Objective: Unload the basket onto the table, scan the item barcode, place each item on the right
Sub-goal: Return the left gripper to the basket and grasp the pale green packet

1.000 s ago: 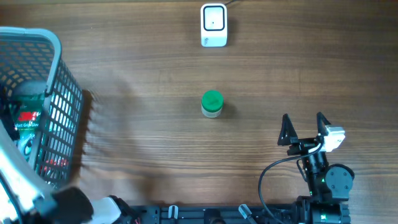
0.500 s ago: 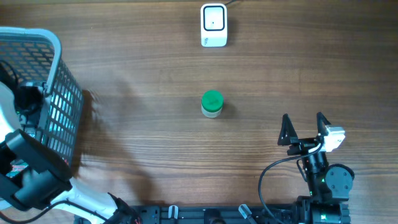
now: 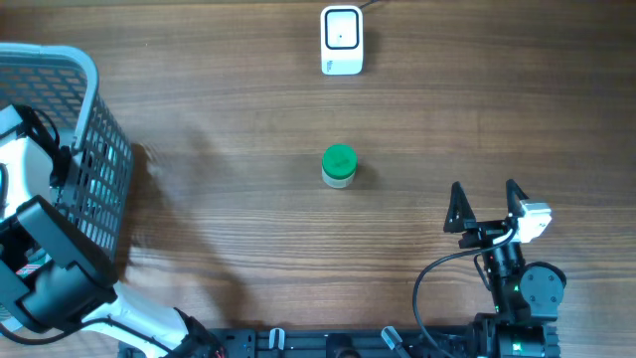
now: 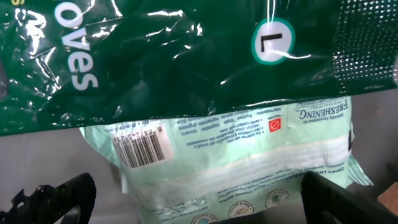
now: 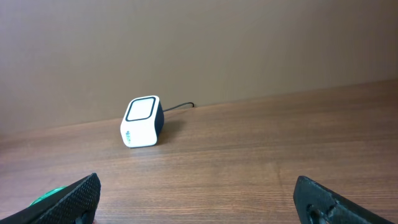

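Wooden table (image 3: 229, 249), overhead: wire basket (image 3: 99, 169) far left, left arm reaching inside. Right gripper (image 3: 487, 204) spread, empty; green-lidded jar (image 3: 339, 165) ahead-left of it, scanner (image 3: 342, 40) beyond.

Left wrist: left gripper (image 4: 202, 208) wide apart, empty. Pale wipes pack (image 4: 249, 168), barcode (image 4: 143, 148) showing, directly ahead between its fingers; glossy green pack (image 4: 155, 56) overlapping it. Risk: film slips, or both packs lift together; basket wall may hinder exit.

Right wrist: scanner ahead-left, path unobstructed.

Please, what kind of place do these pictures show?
Probably a mock shop checkout on a wooden table: a white barcode scanner stands at the far side, a wire basket holds wrapped goods, and a pale green packet inside shows its barcode.
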Available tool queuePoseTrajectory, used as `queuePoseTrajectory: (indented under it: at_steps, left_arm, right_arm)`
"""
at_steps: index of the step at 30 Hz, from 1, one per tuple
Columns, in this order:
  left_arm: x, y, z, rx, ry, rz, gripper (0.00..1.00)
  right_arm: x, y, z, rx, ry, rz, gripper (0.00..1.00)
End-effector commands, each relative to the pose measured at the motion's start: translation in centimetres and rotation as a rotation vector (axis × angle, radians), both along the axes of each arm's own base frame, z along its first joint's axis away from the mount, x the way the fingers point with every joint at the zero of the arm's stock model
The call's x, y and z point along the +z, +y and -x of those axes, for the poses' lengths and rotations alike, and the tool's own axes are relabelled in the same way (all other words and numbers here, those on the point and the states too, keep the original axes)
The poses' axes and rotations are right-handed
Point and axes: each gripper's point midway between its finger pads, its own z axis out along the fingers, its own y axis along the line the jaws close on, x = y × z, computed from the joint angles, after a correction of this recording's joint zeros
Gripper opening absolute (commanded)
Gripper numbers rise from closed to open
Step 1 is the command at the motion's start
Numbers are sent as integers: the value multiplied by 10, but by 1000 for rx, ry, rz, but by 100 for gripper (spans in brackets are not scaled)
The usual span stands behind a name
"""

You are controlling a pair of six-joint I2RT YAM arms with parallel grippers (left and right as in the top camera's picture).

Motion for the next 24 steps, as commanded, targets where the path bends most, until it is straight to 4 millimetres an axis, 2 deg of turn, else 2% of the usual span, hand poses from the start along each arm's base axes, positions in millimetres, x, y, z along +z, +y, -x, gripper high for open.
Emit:
queuePoseTrajectory:
  at_steps: [1,4,10,13,14,15,16,17,18,21,23,24]
  left_arm:
    - [-5,-4,1,-10,4,13,100]
    - [-6,-7,5,9,19,31,100]
    - [-16,-18,20,231,72,90,100]
    - [-22,-22,26,261,88,101,100]
    - [-24,-23,28,260,93,103,97]
    - [-26,-25,30,260,100,106,68]
    - [-28,-26,32,260,107,110,35]
    - [-30,-27,35,260,115,109,9]
    - [-30,-25,36,256,121,96,4]
    - [-17,-18,26,179,77,65,4]
    - [14,-8,13,130,13,21,4]
    - [37,-3,5,113,-32,-10,4]
  right_arm:
    - [2,0,0,-3,-12,12,99]
    - [2,0,0,-3,-12,12,100]
    - [2,0,0,-3,-12,12,100]
    - [2,0,0,-3,-12,12,100]
    - [2,0,0,-3,-12,12,100]
    - [2,0,0,-3,-12,12,100]
    - [2,0,0,-3,-12,12,100]
    - [2,0,0,-3,-12,12,100]
    - [2,0,0,-3,-12,12,99]
    - [2,0,0,-3,-12,12,100]
    - [2,0,0,-3,-12,12,99]
    - [2,0,0,-3,-12,12,100]
